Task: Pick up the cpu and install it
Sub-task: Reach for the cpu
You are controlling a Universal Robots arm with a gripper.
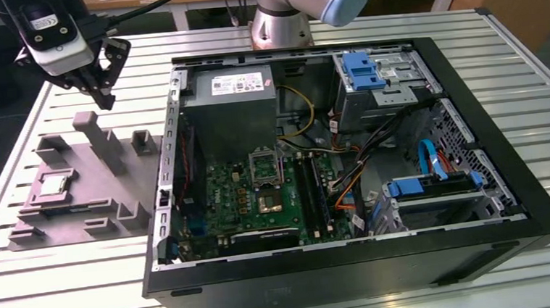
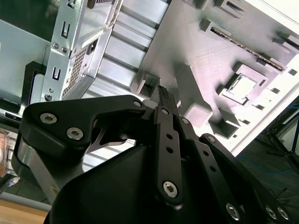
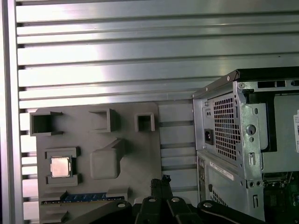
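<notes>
Grey moulded fixture, on the ribbed metal table, the exterior view's left: its square recess holds the cpu (flat, silvery-beige top). Black tool, pressed together and empty, hovers above the fixture. Open computer case beside it.

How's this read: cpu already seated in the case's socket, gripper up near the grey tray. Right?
No. The cpu lies in a pocket of the grey tray, not the socket; the first wrist view shows it. The gripper near the tray: correct.
</notes>
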